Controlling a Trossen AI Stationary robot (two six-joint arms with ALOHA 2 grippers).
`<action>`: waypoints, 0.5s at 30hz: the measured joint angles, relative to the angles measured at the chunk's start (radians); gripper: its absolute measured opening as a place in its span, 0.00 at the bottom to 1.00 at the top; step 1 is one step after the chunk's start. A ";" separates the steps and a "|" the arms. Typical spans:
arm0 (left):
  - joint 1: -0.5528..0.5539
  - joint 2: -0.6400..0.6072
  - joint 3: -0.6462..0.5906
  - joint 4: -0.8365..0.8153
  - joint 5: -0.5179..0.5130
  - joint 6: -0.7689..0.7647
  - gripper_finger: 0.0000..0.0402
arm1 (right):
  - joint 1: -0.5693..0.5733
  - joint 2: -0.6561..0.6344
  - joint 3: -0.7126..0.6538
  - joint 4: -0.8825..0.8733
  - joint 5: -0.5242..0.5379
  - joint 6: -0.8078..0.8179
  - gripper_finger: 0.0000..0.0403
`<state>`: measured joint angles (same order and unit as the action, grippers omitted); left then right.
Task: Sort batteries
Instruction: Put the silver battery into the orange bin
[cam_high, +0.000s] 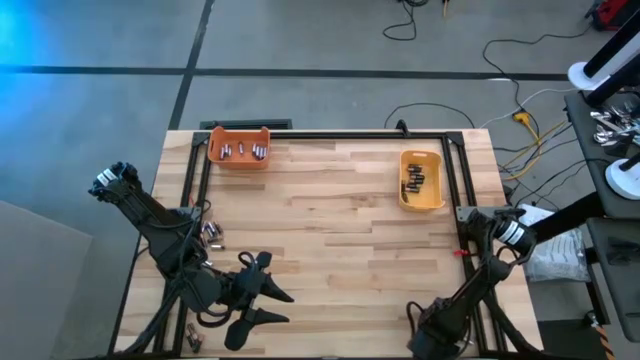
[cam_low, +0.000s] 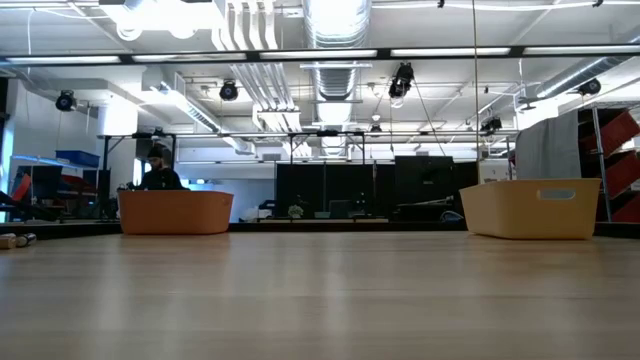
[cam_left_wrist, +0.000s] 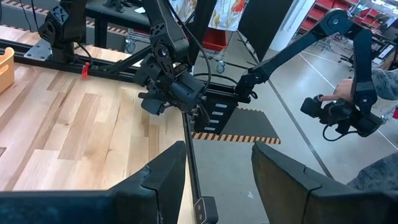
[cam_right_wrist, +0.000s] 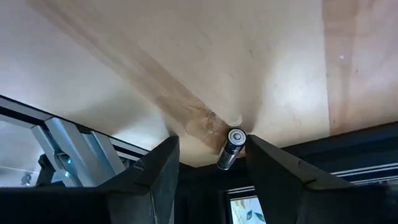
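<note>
A: Start at the near edge. What do you see between the fingers of your right hand (cam_right_wrist: 211, 163)?

B: A small battery (cam_right_wrist: 229, 148), a dark cylinder with a bright metal end cap, lying at the very edge of the bench (cam_right_wrist: 186, 62). The two dark fingers stand either side of it with a gap showing on both sides, so you have nothing gripped there. No writing on it can be read.

A: And the bench itself?

B: Pale wood in long glued strips, smooth with a dull sheen, ringed by a black metal frame. From above, your right hand sits at the near edge, right of the middle.

A: Your left hand (cam_high: 265, 292)?

B: Near the front left, its two dark fingers spread apart and holding nothing. Its wrist view looks across the wood to your right arm and the room beyond, where a person's hand (cam_left_wrist: 343, 94) grips a dark handle.

A: Any loose batteries?

B: A few silvery ones (cam_high: 212, 233) lie on the wood by your left arm, and a couple more (cam_high: 190, 337) at the near left corner. Too small to read a label.

A: Farther back?

B: At the far left an orange bin (cam_high: 238, 147), a rounded plastic tub, holds silvery-grey cells (cam_high: 243, 151) in a row. At the far right a yellow bin (cam_high: 421, 179) of the same shape holds dark cells (cam_high: 415, 180). From bench height both bins show plain matte walls, and the yellow one has a slot handle near its rim.
</note>
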<state>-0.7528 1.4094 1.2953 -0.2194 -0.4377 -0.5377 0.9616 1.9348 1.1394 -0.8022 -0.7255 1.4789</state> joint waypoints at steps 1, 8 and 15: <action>-0.001 0.000 0.000 0.001 0.000 0.000 0.41 | 0.005 0.000 -0.001 0.001 0.000 0.009 0.43; -0.001 0.000 0.000 0.001 0.000 0.001 0.41 | 0.019 -0.001 -0.007 0.004 -0.008 0.031 0.35; -0.002 0.000 0.000 0.002 0.001 0.001 0.41 | 0.022 -0.001 -0.007 0.009 0.040 0.015 0.21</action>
<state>-0.7553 1.4094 1.2953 -0.2176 -0.4370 -0.5369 0.9833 1.9339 1.1320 -0.7937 -0.6851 1.4939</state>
